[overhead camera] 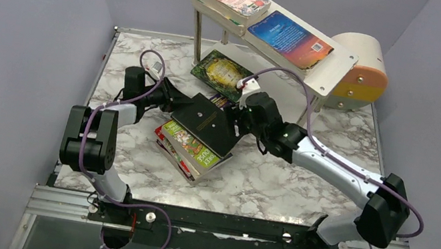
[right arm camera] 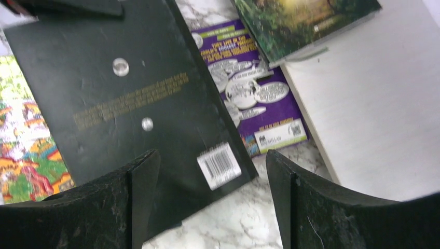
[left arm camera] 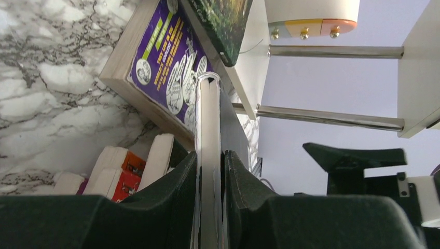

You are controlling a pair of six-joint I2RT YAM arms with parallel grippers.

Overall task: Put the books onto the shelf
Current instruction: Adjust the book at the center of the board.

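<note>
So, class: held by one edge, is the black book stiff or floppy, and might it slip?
Likely stiff: the black book looks flat, not sagging. Thin, so probably light, yet it might pivot where the left gripper pinches it.

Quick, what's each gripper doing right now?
Left gripper: shut on the black book, clamping its edge.
Right gripper: open, at the black book's corner, gripping nothing.

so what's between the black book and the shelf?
The purple book, lying flat, sits between the black book and the shelf's pale board. The right wrist view shows it.
</note>
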